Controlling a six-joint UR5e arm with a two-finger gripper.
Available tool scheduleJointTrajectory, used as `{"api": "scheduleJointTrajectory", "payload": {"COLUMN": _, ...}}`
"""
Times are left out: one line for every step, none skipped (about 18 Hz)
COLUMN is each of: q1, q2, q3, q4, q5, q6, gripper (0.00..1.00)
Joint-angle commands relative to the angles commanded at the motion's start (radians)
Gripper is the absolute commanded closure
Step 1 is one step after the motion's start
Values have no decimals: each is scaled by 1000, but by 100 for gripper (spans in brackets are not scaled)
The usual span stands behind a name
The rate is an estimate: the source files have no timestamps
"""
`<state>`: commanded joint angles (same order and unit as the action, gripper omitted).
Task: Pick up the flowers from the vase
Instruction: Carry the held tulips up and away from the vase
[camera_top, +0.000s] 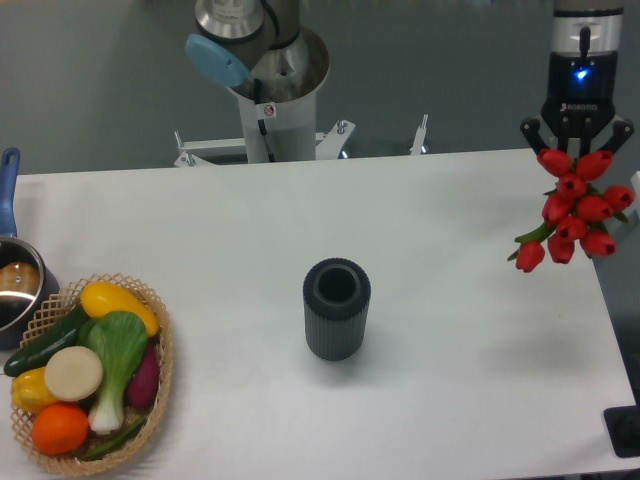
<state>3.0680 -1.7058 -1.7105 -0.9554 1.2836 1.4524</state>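
Note:
The flowers (577, 212), a bunch of red tulip buds with green stems, hang in the air over the table's right edge. My gripper (577, 150) is directly above them and shut on their stems; the buds hide where the fingers meet. The vase (337, 308), a dark grey ribbed cylinder with an open round mouth, stands upright and empty at the middle of the white table (250, 230), well to the left of the flowers.
A wicker basket (160, 385) full of vegetables sits at the front left corner. A pot with a blue handle (12, 275) stands at the left edge. The arm's base column (272, 100) rises behind the table's far edge.

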Motion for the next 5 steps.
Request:
{"api": "scheduleJointTrajectory", "payload": {"q1": -2, "q2": -6, "q3": 12, "q4": -29, "q5": 20, "q6": 32, "gripper": 100}}
{"api": "scheduleJointTrajectory", "payload": {"q1": -3, "q2": -9, "q3": 23, "q4": -61, "q5": 37, "q6": 57, "gripper": 100}}
{"api": "scheduleJointTrajectory", "payload": {"q1": -3, "q2": -9, "q3": 38, "q4": -87, "q5": 55, "q6": 71, "gripper": 100}}
{"api": "scheduleJointTrajectory", "payload": {"q1": -3, "q2": -11, "q3": 54, "q4": -112, "q5": 75, "q6": 78, "gripper": 100}}
{"api": "scheduleJointTrajectory", "payload": {"q1": -5, "q2": -15, "q3": 66, "q4": -134, "q5": 92, "q6": 82, "gripper": 100}}
